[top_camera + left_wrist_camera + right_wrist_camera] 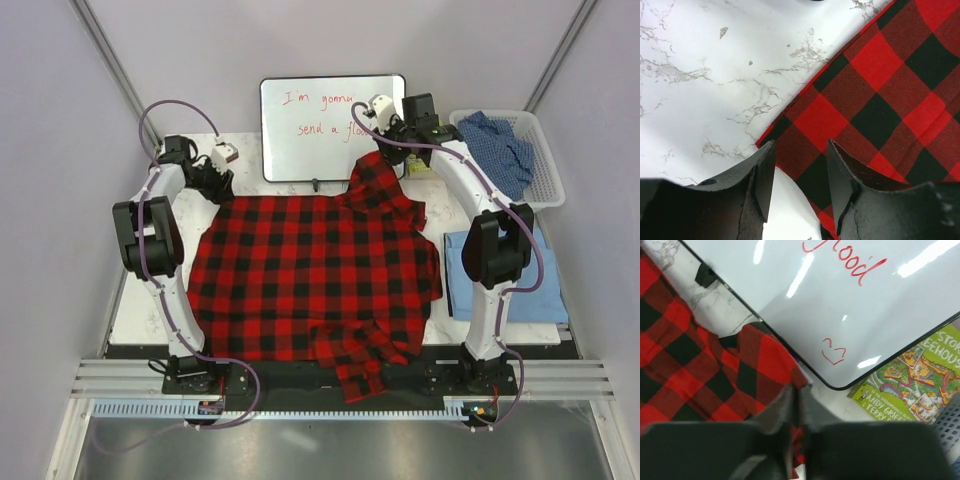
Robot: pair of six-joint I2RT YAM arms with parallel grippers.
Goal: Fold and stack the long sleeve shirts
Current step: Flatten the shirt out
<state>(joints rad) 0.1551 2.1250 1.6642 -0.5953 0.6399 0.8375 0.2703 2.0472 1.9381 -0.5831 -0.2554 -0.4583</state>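
Observation:
The red-and-black checked flannel shirt (310, 275) lies spread over the middle of the table, one sleeve hanging off the near edge. My left gripper (213, 178) is open at the shirt's far left corner; in the left wrist view its fingers (762, 177) straddle the cloth's edge (850, 100) just above the marble top. My right gripper (392, 140) is shut on the shirt's far right corner (765, 365), which is lifted off the table. A folded light blue shirt (500, 275) lies at the right. A darker blue speckled shirt (500, 145) sits in the white basket (548, 190).
A whiteboard (333, 125) with red writing stands at the back centre, close behind my right gripper. A green book (910, 375) lies beside it. The table is white marble (700, 90).

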